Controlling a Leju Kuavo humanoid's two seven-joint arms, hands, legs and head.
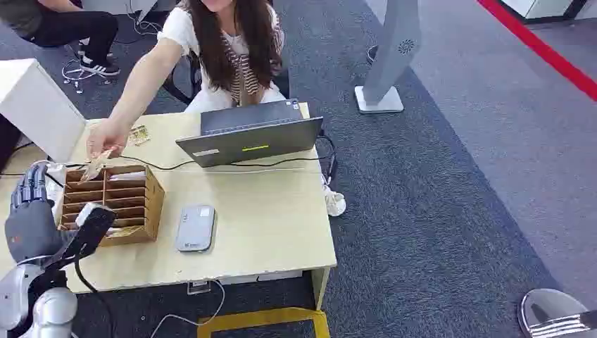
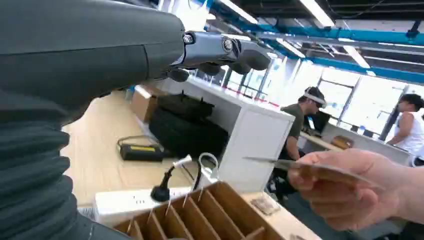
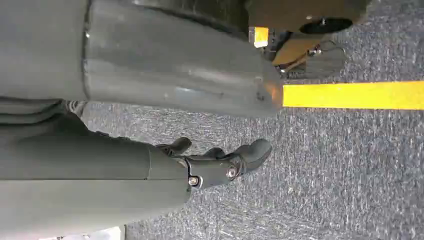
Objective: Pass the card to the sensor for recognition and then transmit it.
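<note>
Grey left hand (image 1: 29, 211) waits empty, fingers apart, at the frame's lower left; just beyond, a person's hand (image 1: 105, 141) offers the card (image 1: 95, 165) above the wooden sorter (image 1: 144, 204). Thin, stiff, probably slick: pinch its free edge. Right hand (image 3: 220, 162) hangs empty, fingers loose.

Grey carpet (image 1: 436, 211) covered the floor, crossed by a red stripe (image 1: 542, 49) at one side and a yellow line (image 3: 350, 95) elsewhere. A pale wooden worktop (image 1: 260, 225) stood on it. Ceiling strip lights (image 2: 320, 12) and bright windows (image 2: 350, 95) lit white partitions (image 2: 250, 135).
</note>
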